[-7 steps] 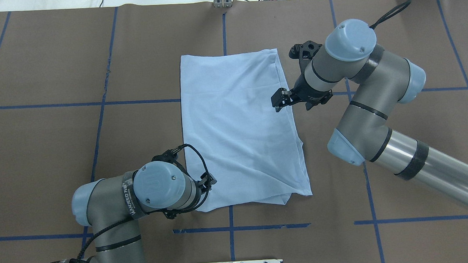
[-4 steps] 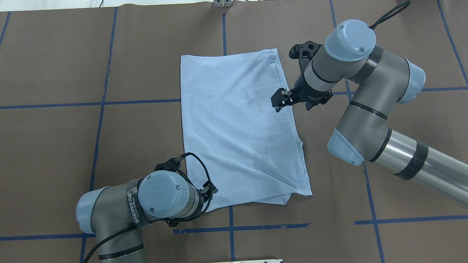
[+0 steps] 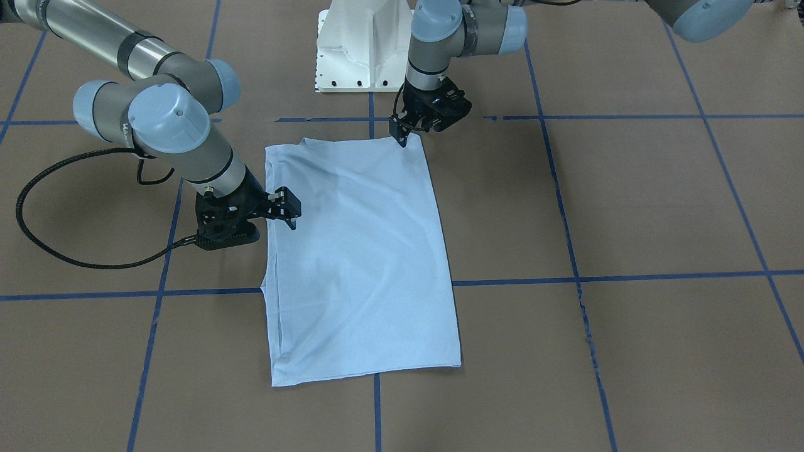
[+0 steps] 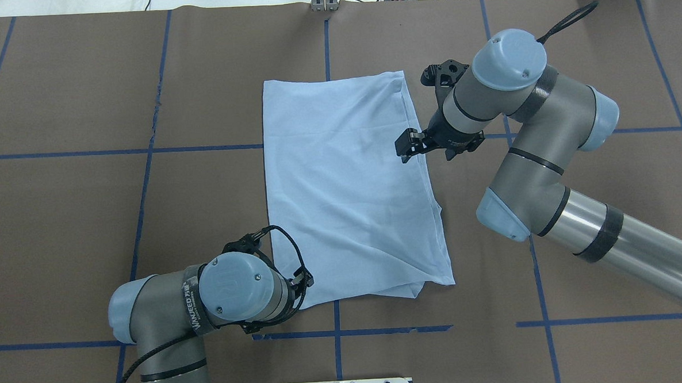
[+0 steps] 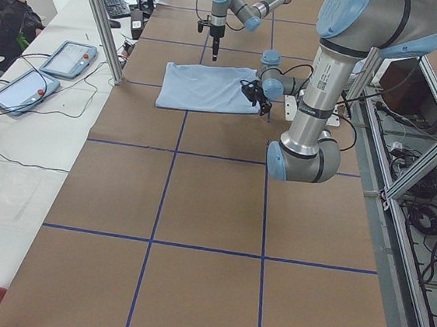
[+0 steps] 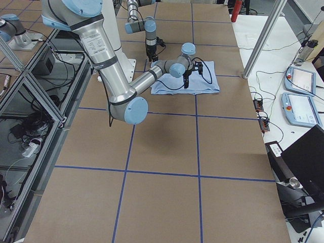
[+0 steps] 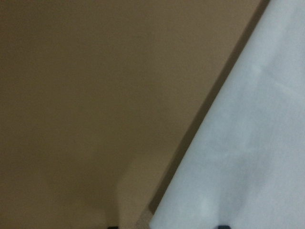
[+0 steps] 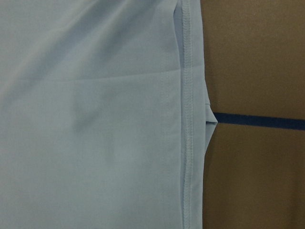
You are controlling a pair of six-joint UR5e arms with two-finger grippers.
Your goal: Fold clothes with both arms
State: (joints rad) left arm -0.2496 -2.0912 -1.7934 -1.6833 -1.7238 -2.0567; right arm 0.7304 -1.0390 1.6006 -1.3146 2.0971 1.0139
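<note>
The light blue T-shirt [image 4: 346, 185] lies flat on the brown table, folded into a long rectangle [image 3: 358, 263]. Its print, collar and label are hidden. My left gripper [image 3: 400, 137] points down at the shirt's near left corner, mostly hidden under the wrist in the overhead view [image 4: 303, 280]. The left wrist view shows the shirt's edge [image 7: 248, 143] between two spread fingertips, so the gripper is open and empty. My right gripper [image 4: 405, 148] hovers over the shirt's right hem [image 8: 187, 119] at mid-length. It looks open and holds nothing [image 3: 290, 210].
The white pedestal base [image 3: 361, 50] stands at the robot's side of the table. A black cable [image 3: 38, 232] loops from the right arm over the table. Blue tape lines [image 4: 145, 188] cross the brown surface. An operator [image 5: 1, 0] and tablets [image 5: 65, 58] are beyond the far edge.
My left wrist has shifted slightly toward the robot, along the shirt's near left corner. The right arm and the shirt have not moved.
</note>
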